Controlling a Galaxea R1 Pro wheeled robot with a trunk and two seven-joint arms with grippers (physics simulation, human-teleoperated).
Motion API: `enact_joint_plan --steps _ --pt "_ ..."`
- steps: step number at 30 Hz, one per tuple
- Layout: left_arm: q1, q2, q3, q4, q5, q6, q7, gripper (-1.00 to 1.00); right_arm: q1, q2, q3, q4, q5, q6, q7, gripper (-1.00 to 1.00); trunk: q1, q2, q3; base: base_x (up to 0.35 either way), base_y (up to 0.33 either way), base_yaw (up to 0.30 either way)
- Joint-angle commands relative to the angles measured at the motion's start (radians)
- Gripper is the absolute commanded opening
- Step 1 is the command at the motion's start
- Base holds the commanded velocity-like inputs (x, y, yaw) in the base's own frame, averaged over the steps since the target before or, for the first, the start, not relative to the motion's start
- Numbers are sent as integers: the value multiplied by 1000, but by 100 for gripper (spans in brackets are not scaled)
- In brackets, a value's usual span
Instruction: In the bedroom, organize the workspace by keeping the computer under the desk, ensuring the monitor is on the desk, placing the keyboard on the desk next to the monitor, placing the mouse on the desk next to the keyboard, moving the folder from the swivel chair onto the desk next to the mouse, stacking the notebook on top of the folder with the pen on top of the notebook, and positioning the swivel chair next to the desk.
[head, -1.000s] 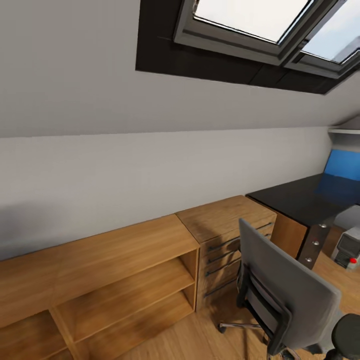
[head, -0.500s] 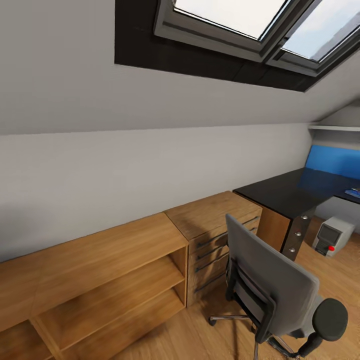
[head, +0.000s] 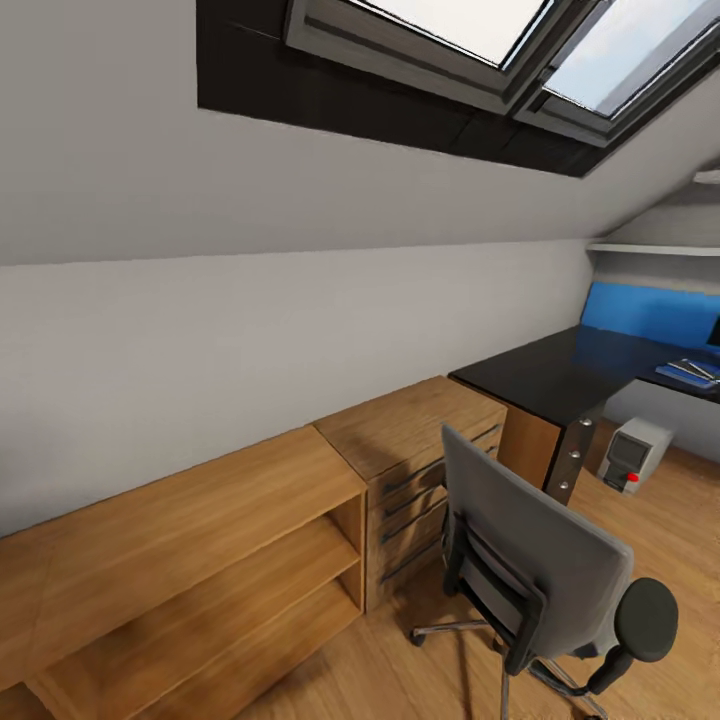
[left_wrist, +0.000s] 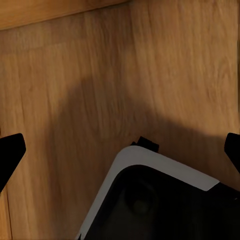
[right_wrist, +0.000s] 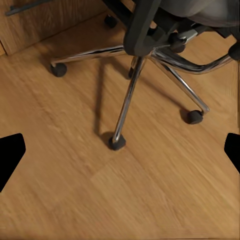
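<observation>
Rolling toward the work corner looks like the step in hand. The grey padded swivel chair (head: 535, 560) with black armrests sits at the lower right of the head picture, its tall back turned to the camera, so its seat is hidden. Its shiny metal star base (right_wrist: 150, 65) on small black wheels shows at the top of the right wrist picture, above bare wood floor.

Just past the chair, at the right middle, stands the big black-topped desk (head: 545, 372) with silver knobs down its side. The small light grey computer box (head: 632, 457) with a red light sits on the floor under it. Something flat and blue (head: 690, 372) lies on the desk at the far right edge; I cannot tell what it is.

The left gripper (left_wrist: 120, 152) and the right gripper (right_wrist: 120, 150) both have their black fingertips spread wide, holding nothing.

To do this well, the robot should go slowly and keep clear of the chair's wheels and the low light-wood cabinet (head: 190, 540) at lower left.
</observation>
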Motion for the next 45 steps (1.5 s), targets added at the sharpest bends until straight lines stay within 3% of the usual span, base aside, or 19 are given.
enact_joint_plan --steps 1,27,45 --pt "0 0 -9 -1 4 -2 7 100 -1 0 9 2 -2 -3 -5 100 0 -1 -1 48 67 -275" --pt "0 0 -9 -1 4 -2 7 100 -1 -1 9 2 1 -6 -5 100 0 -1 15 5 10 -284" --pt "0 0 -9 -1 4 -2 7 100 -1 0 9 2 1 -6 -5 100 0 -1 22 115 149 -283"
